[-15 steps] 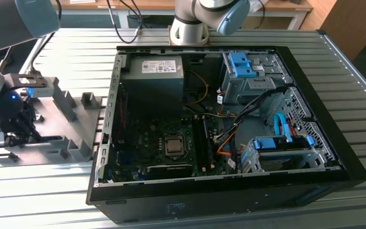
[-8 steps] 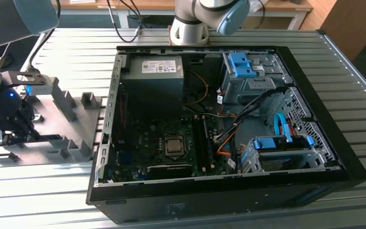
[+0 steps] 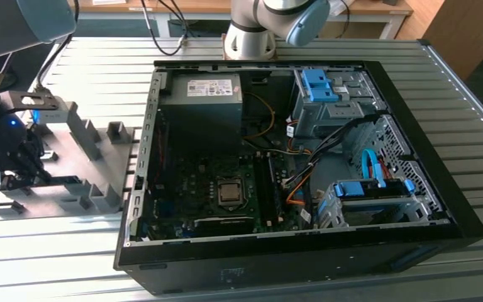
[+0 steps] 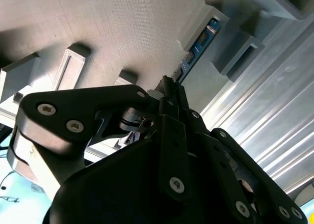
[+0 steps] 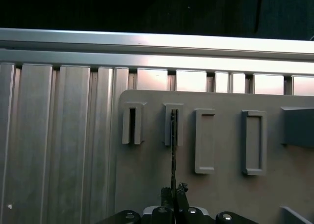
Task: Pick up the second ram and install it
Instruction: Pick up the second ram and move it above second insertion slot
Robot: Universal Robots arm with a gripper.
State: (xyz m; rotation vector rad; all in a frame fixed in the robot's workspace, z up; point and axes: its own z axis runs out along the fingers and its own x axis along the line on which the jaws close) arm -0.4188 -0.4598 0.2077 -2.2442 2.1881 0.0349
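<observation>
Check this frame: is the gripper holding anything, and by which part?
The gripper appears to pinch the second ram near its middle, across its flat faces; one end sits in a grey fixture slot.

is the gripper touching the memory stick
Touching. In the first wrist view the memory stick runs straight into the gripper, whose jaws pinch its middle with no gap.
</observation>
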